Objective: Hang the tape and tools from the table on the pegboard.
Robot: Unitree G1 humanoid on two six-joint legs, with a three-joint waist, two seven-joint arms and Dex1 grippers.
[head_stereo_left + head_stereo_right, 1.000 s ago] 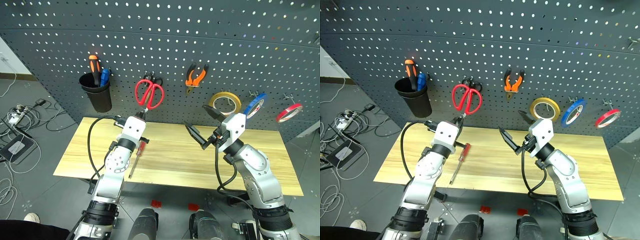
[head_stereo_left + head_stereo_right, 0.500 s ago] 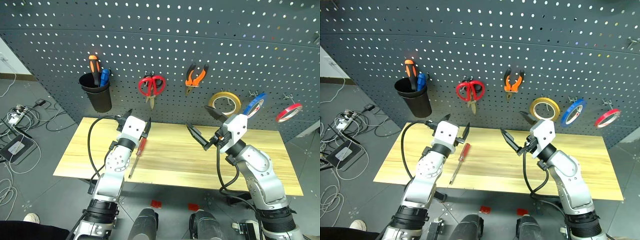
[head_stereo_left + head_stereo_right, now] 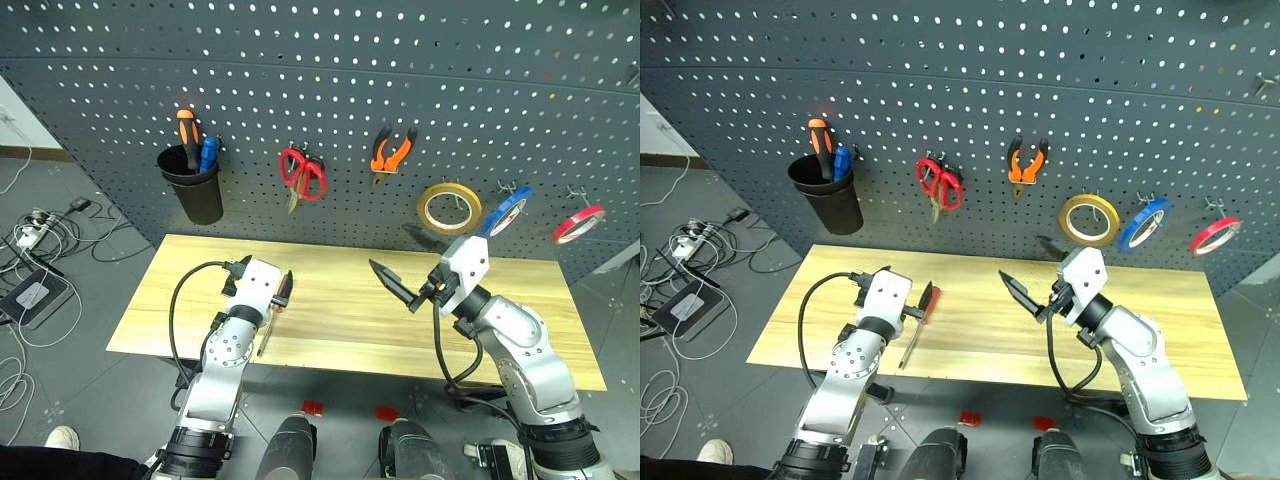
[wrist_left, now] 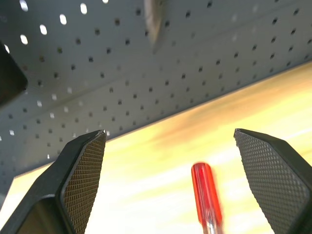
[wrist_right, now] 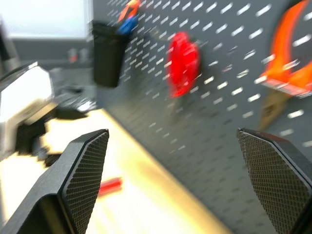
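One tool remains on the table (image 3: 520, 330): the slim screwdriver (image 3: 918, 322) lies on the wood at about 9 o'clock from the table's middle, red handle toward the pegboard (image 3: 330, 80) and shaft pointing at the near edge. Already on the pegboard I see the red-handle scissors (image 3: 302, 173) at 12 o'clock above the screwdriver, the pliers (image 3: 392, 152) at 3 o'clock from them, and the blue tape (image 3: 511, 211) on a hook at 3 o'clock, between a yellow roll (image 3: 449, 207) and a red roll (image 3: 578, 224). A black cup (image 3: 194, 185) with two other screwdrivers hangs at 9 o'clock from the scissors. My left gripper (image 4: 180, 180) sits low over the table with its jaws spread wide and empty, the screwdriver's handle lying between them in the wrist view. My right gripper (image 5: 175, 180) hovers above the table's middle, at 3 o'clock from the left one, jaws likewise wide apart and holding nothing. I judge the next step to be closing on the handle. The risks: the round handle may roll away if one finger (image 4: 80, 180) touches first; a grip too near the end may let the long shaft swing and slip; and the scissors, which hang tilted, could be knocked off their hook if I lift straight up beneath them.
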